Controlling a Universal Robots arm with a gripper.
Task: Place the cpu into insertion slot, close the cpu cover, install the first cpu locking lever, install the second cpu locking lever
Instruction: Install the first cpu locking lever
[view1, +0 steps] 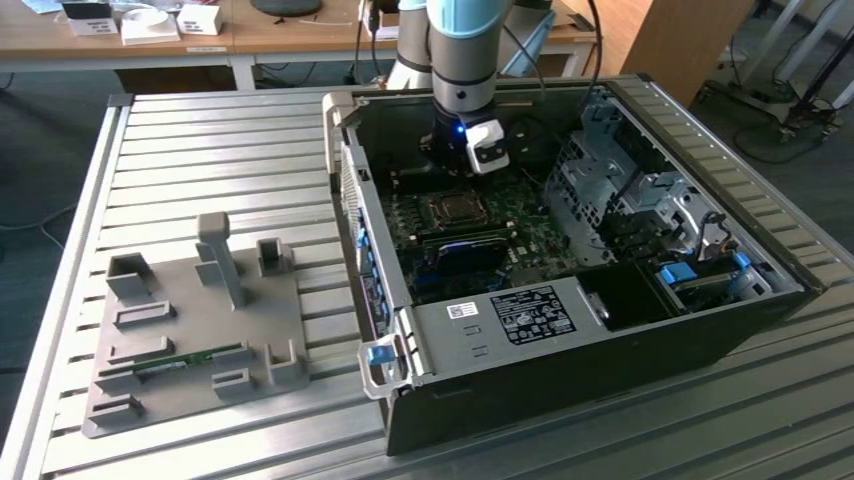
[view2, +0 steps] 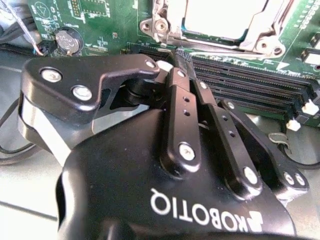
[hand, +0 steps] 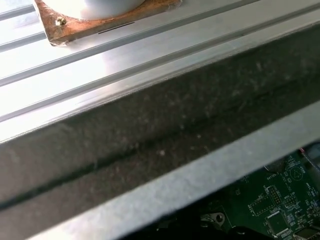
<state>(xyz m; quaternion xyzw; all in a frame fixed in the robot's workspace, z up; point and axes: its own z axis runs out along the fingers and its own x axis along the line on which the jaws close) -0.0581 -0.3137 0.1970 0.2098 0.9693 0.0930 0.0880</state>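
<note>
Dull silver cpu (view2: 215, 17) apparently under its cover (view2: 165, 25), black jaws together nearby.

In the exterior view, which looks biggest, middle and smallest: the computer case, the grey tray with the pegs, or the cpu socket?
1. Computer case
2. Grey tray
3. Insertion slot, by far the smallest

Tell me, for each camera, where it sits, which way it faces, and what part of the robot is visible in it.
Exterior view: off the arm, above the bench, looking down into the open computer case; the arm and gripper show.
Second wrist view: on the arm, looking along the shut gripper at the motherboard and cpu.
First wrist view: on the arm, facing the case's wall.
Both wrist views share the motherboard.
</note>
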